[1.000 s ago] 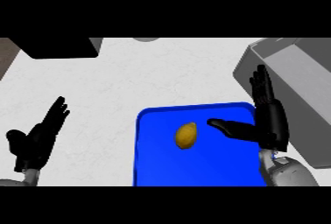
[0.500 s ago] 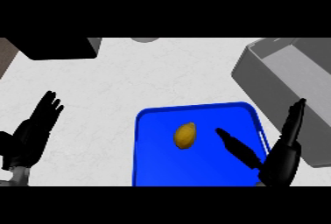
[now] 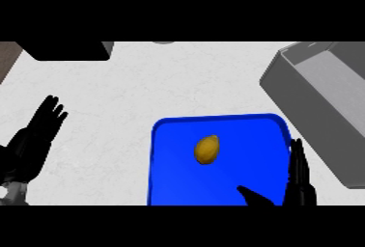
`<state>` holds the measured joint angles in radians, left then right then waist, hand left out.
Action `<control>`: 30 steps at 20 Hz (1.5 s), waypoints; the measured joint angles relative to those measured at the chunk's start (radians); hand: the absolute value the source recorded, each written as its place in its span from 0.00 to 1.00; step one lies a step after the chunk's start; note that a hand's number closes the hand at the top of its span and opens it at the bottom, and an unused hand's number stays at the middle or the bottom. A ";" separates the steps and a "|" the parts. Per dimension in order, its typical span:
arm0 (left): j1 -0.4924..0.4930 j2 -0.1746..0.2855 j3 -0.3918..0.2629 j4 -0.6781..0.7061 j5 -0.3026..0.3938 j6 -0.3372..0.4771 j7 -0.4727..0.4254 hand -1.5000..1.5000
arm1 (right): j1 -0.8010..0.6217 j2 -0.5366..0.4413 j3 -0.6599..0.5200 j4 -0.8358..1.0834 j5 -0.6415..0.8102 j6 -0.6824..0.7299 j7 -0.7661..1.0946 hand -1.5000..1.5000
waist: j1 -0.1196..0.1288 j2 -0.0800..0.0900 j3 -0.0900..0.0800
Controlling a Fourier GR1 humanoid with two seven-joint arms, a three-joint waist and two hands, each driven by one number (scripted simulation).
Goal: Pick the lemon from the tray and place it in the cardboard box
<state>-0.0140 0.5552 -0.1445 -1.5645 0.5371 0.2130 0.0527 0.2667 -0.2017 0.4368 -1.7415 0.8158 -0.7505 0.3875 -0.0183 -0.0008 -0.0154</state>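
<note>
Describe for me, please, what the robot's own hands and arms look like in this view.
Both hands are plain black, with long, slim fingers and a shorter thumb. This goes for the left hand and the right hand alike. A small patch of pale grey forearm shows just below the left hand. No cables, markings or sleeves can be seen.

Box (image 3: 308, 95) cropped at right, tray (image 3: 173, 166) cut off below, right hand (image 3: 299, 185) seemingly half-shown
</note>
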 measured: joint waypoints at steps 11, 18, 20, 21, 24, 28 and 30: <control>-0.019 -0.003 -0.010 -0.013 0.005 -0.016 0.025 0.50 | -0.128 0.128 0.074 -0.112 0.251 0.544 0.603 0.00 | 0.038 0.005 0.004; -0.032 -0.010 -0.006 -0.019 0.002 -0.014 0.043 0.50 | -0.325 0.179 0.102 -0.142 0.205 0.737 0.810 0.00 | 0.040 0.003 0.011; -0.033 -0.014 -0.004 -0.018 -0.001 -0.012 0.045 0.50 | -0.367 0.183 0.097 -0.128 0.177 0.761 0.831 0.00 | 0.040 0.003 0.011; -0.034 -0.015 0.000 -0.016 0.001 -0.016 0.043 0.50 | -0.381 0.184 0.093 -0.120 0.166 0.773 0.838 0.00 | 0.039 0.003 0.011; -0.035 -0.006 0.014 -0.012 0.006 -0.027 0.050 0.50 | -0.412 0.186 0.081 -0.101 0.134 0.797 0.850 0.00 | 0.036 0.002 0.012; -0.043 -0.013 0.021 0.004 0.002 -0.030 0.055 0.50 | -0.436 0.187 0.087 -0.074 0.112 0.808 0.857 0.00 | 0.029 0.001 0.013; -0.026 -0.016 0.023 -0.005 0.000 -0.036 0.048 0.50 | -0.451 0.187 0.079 -0.070 0.101 0.816 0.860 0.00 | 0.030 0.000 0.013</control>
<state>-0.0397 0.5387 -0.1216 -1.5693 0.5373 0.1767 0.1007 -0.1838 -0.0148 0.5163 -1.8118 0.9166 0.0659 1.2471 0.0115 -0.0009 -0.0023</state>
